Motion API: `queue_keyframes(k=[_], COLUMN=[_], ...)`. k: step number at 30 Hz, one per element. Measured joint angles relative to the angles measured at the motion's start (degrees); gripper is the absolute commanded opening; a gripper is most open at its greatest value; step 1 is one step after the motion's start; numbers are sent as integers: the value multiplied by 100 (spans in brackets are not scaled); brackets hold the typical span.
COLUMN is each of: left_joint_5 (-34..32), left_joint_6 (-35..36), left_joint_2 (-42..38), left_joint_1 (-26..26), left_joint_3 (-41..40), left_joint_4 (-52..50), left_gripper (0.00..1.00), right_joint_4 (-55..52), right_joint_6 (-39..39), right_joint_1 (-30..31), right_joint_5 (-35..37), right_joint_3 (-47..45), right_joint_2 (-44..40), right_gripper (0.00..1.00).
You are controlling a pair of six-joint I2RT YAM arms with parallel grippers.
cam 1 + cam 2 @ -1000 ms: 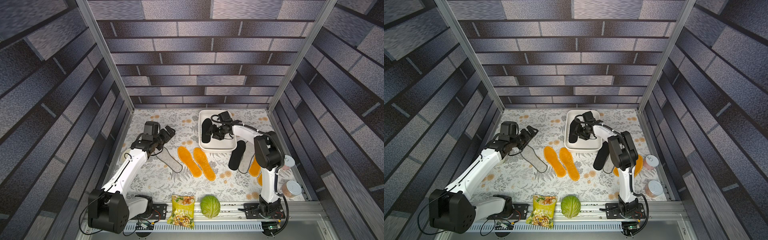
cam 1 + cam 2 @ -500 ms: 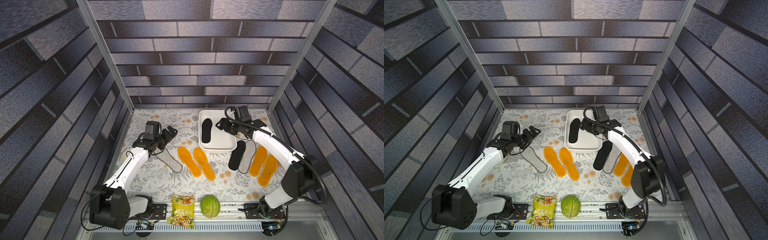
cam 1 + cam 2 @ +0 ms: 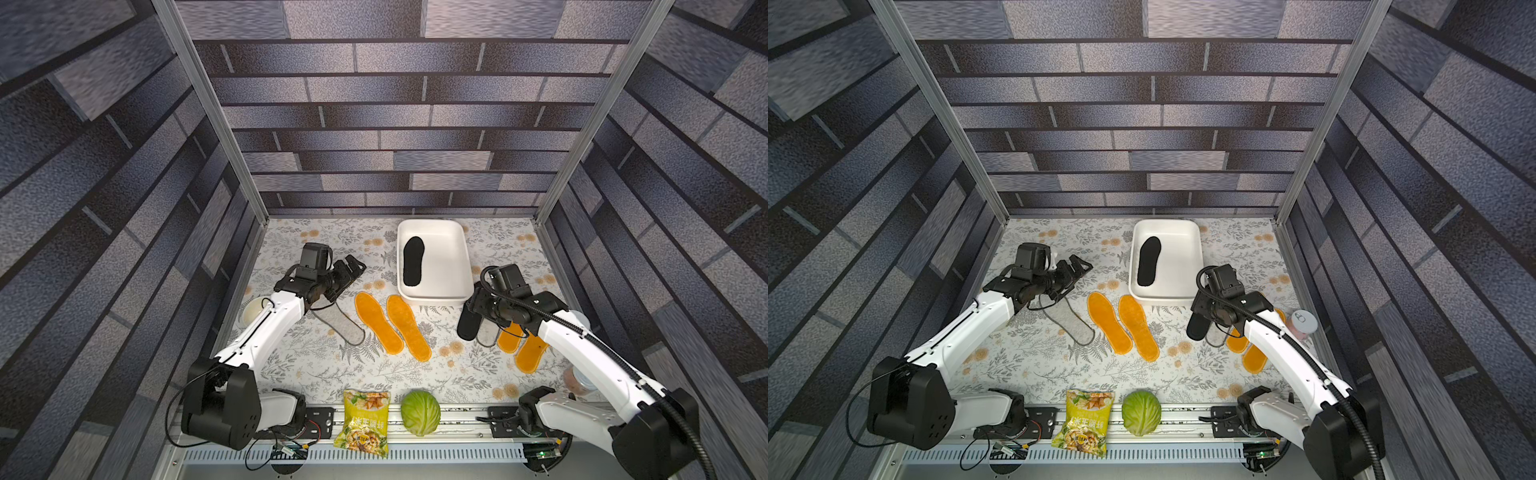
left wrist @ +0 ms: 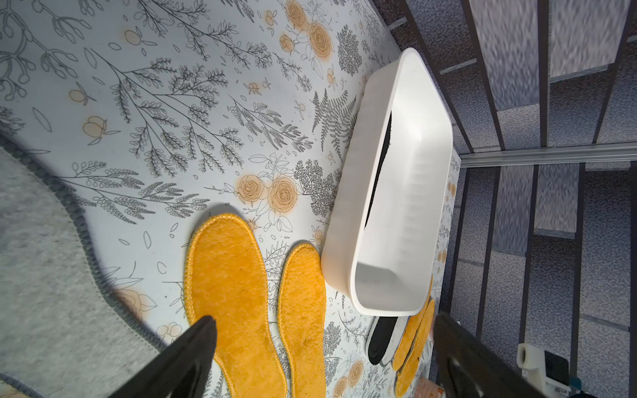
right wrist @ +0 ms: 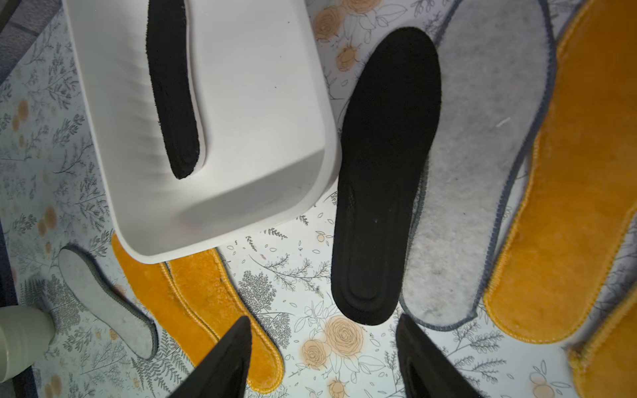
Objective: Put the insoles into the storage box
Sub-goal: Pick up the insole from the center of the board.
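Floral tablecloth (image 3: 316,365) spreads under both arms. The right gripper (image 5: 323,318) hangs empty, jaws apart; the loose black insole (image 5: 386,172) lies just ahead of its tips, heel nearest, long axis running almost straight away, with the storage box (image 3: 432,297) just beside it. The left gripper (image 4: 324,318), spread wide and empty, is well apart from that insole

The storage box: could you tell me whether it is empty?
Not empty: one black insole lies inside the storage box; its other half is bare.

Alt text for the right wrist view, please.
The open, empty right gripper points at a black insole lying beside the white storage box, which holds another black insole. A grey insole and orange insoles lie alongside.
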Motion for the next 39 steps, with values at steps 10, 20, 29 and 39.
queue_keyframes(k=[10, 20, 29, 39], left_joint_5=[0, 0, 0, -2], left_joint_6=[-44, -46, -46, -46], left_joint_2=[79, 81, 85, 85], left_joint_1=[-111, -116, -116, -116], left_joint_3=[0, 0, 0, 0], left_joint_4=[2, -2, -2, -4], left_gripper=[100, 100, 100, 100], right_joint_4=[26, 977, 1482, 1722], right_joint_6=[496, 527, 302, -74], right_joint_1=[0, -4, -363, -734], right_joint_5=[68, -179, -396, -616], right_joint_3=[-1169, -1355, -1456, -1453], right_joint_2=[-251, 411, 584, 796], right_gripper=[58, 46, 41, 40])
